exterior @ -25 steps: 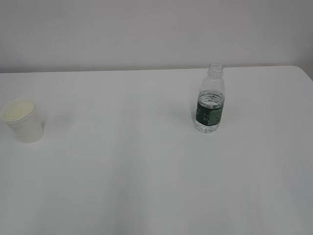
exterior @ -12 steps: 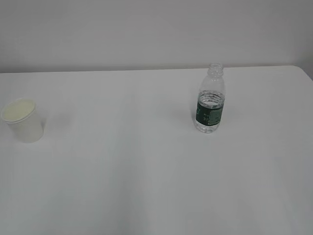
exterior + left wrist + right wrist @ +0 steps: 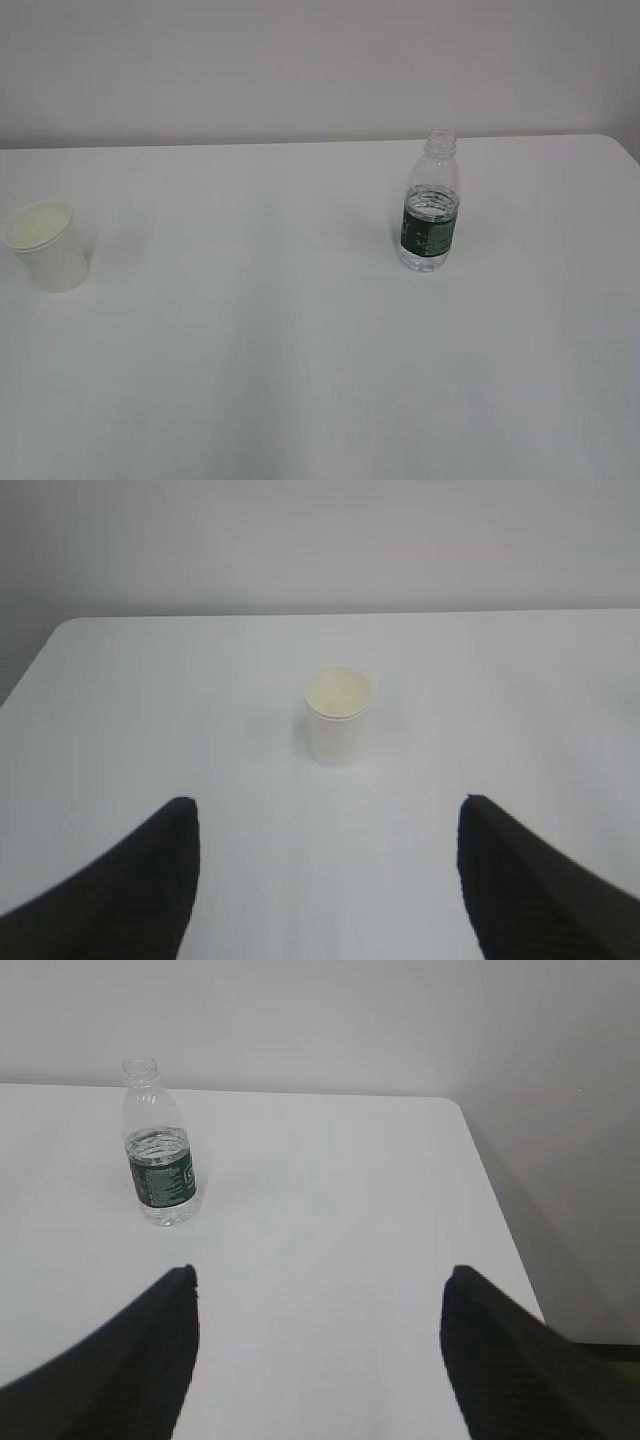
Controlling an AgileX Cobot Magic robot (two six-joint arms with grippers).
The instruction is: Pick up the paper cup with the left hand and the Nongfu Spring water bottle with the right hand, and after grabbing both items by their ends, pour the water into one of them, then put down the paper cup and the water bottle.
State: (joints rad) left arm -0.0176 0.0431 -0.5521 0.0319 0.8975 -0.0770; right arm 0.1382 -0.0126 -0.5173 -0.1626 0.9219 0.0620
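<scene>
Only the wrist views show the fingers, left point(image 3: 325, 880) and right point(image 3: 318, 1355), both spread and empty.

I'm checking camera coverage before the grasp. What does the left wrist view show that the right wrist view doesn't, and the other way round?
Only the left wrist view shows the paper cup, upright on the table, ahead of the spread left gripper and apart from its fingers.

Only the right wrist view shows the Nongfu Spring water bottle, upright and uncapped, ahead and left of the open right gripper, plus the table's right edge.

Both show the white table, the plain wall behind it, and two dark fingers holding nothing.
</scene>
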